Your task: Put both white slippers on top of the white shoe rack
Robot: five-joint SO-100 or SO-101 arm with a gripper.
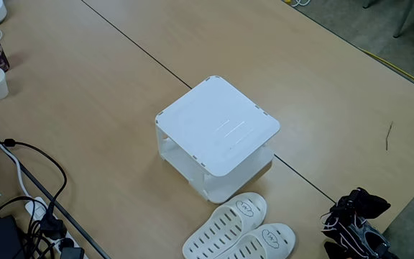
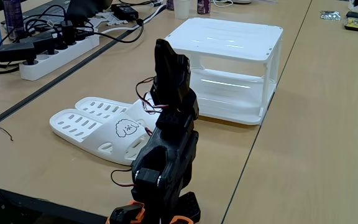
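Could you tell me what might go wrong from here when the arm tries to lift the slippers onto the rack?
The two white slippers lie touching side by side, so the jaws closing on one may drag or tip the other. The white shoe rack stands right beside them, so a low lift could knock a slipper into the rack's edge or push the rack. The arm is folded with loose wires near the slippers, which might snag.

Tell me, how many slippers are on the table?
2: both white slippers lie side by side on the table, next to the shoe rack, none on top.
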